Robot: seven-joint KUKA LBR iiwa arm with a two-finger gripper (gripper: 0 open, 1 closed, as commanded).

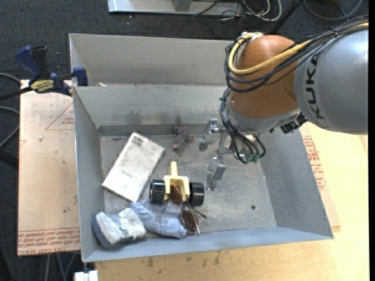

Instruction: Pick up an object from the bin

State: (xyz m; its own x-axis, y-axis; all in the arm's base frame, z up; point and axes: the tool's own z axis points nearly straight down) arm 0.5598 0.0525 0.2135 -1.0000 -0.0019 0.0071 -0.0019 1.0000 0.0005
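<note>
pincer [211, 157] wide and empty over bare floor of the bin [287, 186], just right of the yellow toy with black wheels [176, 191]; advisable: shift left, straddle its body, then close.

The bin [282, 183] is matt scuffed metal, the booklet [133, 166] paper, the rag [151, 222] soft cloth.

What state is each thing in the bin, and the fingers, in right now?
Gripper: fingers open, empty.
White flat paper booklet: closed, lying flat.
Yellow wooden toy with black wheels: lying free, untouched.
Grey-white fabric cloth: crumpled.
Brown-lensed sunglasses: resting against the cloth.
</note>
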